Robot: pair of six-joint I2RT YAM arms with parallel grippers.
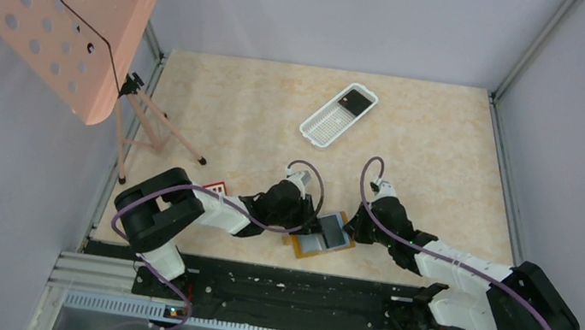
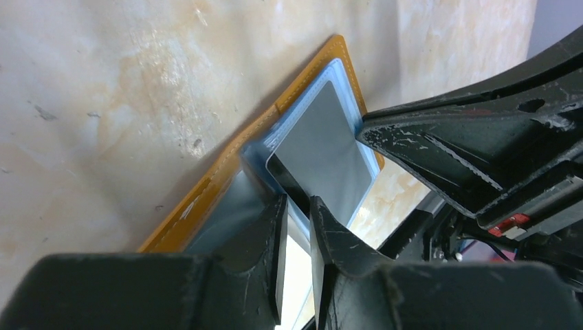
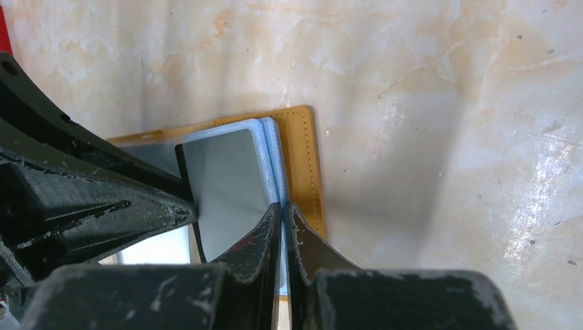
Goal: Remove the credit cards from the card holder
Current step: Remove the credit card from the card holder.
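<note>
The tan card holder [image 1: 301, 247] lies open on the table between my two grippers, near the front edge. Its blue-grey inner panels are raised. A grey credit card [image 1: 334, 234] with a dark edge stands out of them; it also shows in the left wrist view [image 2: 323, 151] and the right wrist view [image 3: 223, 185]. My left gripper [image 1: 309, 221] [image 2: 297, 206] is partly open at this card's lower edge. My right gripper [image 1: 352, 225] [image 3: 284, 210] is shut on the edge of a pale blue inner panel [image 3: 269, 155] beside the holder's tan cover [image 3: 302, 158]. Any other cards are hidden.
A white slotted tray [image 1: 337, 115] with a dark item [image 1: 356, 101] in it lies at the back centre. A pink perforated stand [image 1: 52, 10] on tripod legs [image 1: 148, 123] stands at the left. A small red-and-white object [image 1: 215, 188] lies by the left arm.
</note>
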